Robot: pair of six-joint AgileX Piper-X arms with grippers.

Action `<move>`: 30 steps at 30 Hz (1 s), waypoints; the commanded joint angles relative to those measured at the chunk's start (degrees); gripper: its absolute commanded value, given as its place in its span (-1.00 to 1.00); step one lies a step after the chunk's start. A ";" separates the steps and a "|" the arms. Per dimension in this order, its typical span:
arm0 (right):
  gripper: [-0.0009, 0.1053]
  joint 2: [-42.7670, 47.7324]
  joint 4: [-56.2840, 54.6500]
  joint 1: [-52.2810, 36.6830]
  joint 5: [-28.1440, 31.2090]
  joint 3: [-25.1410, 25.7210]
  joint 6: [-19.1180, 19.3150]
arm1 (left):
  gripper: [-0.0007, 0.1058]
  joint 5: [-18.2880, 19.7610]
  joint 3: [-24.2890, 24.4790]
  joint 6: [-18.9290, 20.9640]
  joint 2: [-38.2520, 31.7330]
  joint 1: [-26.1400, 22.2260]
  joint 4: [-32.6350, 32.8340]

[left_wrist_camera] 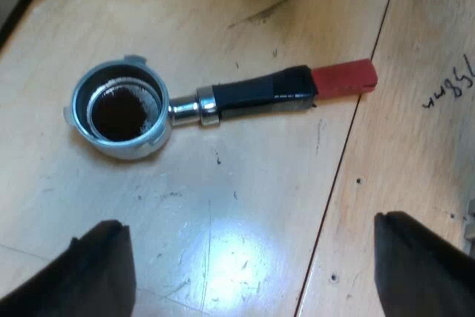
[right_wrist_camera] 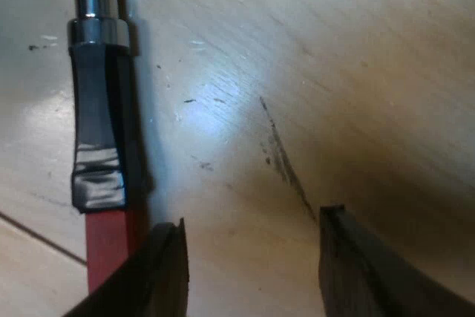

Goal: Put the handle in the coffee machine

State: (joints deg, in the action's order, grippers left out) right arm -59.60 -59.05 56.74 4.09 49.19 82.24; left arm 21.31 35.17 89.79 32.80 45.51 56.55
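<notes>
Holder: The metal holder (left_wrist_camera: 223, 100) lies flat on the wooden table (left_wrist_camera: 245, 213), basket up with dark grounds (left_wrist_camera: 119, 113) inside; it is not yet fitted to a machine.
Left tool: The left tool (left_wrist_camera: 256, 276) hovers above the holder, fingers spread wide, carrying nothing.
Right tool: The right tool (right_wrist_camera: 256, 265) sits low over the table, parted and empty, with one finger (right_wrist_camera: 167, 272) just beside the red end (right_wrist_camera: 107, 246).
Handling: Probably rigid and heavy at the basket end. The polished steel looks slick, and tilting could spill the grounds.
Grip: The dark handle (left_wrist_camera: 256, 93) looks the best place to hold, pinched across its sides and kept level.
</notes>
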 commanded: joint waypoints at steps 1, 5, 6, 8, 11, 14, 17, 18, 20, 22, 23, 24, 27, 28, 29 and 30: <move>-0.27 -2.46 -0.33 0.12 -0.11 -0.21 -0.61 | 0.30 0.32 0.00 -0.48 1.61 0.34 -0.21; -0.69 -7.32 0.54 0.12 -0.42 -0.21 -1.53 | 0.30 0.32 0.00 -0.48 3.46 0.34 -0.35; -0.82 -8.44 0.71 0.12 -0.83 -0.21 -1.57 | 0.30 0.32 0.00 -0.48 3.83 0.34 -0.35; -0.99 -9.81 0.89 0.12 -1.73 -0.21 -1.56 | 0.30 0.32 0.00 -0.48 4.18 0.34 -0.59; -0.98 -11.21 1.32 0.33 -3.27 -0.21 -1.56 | 0.30 0.32 0.00 -0.48 4.16 0.34 -0.65; -0.98 -12.32 1.68 1.07 -3.12 -0.21 -1.56 | 0.30 0.32 0.00 -0.48 4.16 0.34 -0.65; -0.98 -13.59 2.39 1.91 -3.07 -0.34 -4.11 | 0.30 0.32 0.00 -0.48 4.16 0.34 -0.65; -0.98 -14.70 3.40 2.23 -4.49 -0.72 -5.07 | 0.30 0.32 0.00 -0.48 4.16 0.34 -0.65; -0.98 -16.03 3.43 2.21 -5.23 -0.87 -5.07 | 0.30 0.32 0.00 -0.48 4.16 0.34 -0.65; -0.98 -17.80 3.66 2.21 -5.20 -0.85 -5.07 | 0.30 0.32 0.00 -0.10 4.16 0.34 -0.65; -0.98 -18.16 3.75 2.21 -5.20 -0.85 -5.07 | 0.30 0.32 0.00 0.01 4.16 0.34 -0.65; -0.98 -18.81 3.90 2.21 -5.20 -0.85 -5.07 | 0.30 0.32 0.00 0.32 4.16 0.34 -0.55; -0.98 -19.83 3.99 2.21 -5.20 -0.85 -5.07 | 0.30 0.32 0.00 1.33 4.16 0.34 0.50; -0.98 -20.14 4.25 2.21 -5.20 -0.85 -5.07 | 0.30 0.32 0.00 1.31 4.16 0.34 1.31; -0.98 -20.20 4.38 2.21 -5.20 -0.85 -5.07 | 0.30 0.32 0.00 1.31 4.16 0.34 1.63; -0.98 -20.29 4.73 2.21 -5.20 -0.85 -5.07 | 0.30 0.09 0.00 1.31 4.16 0.34 2.24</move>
State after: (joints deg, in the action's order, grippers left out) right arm -79.80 -53.64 58.82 -0.55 48.44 77.23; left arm 21.31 35.17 90.31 37.18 45.51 58.40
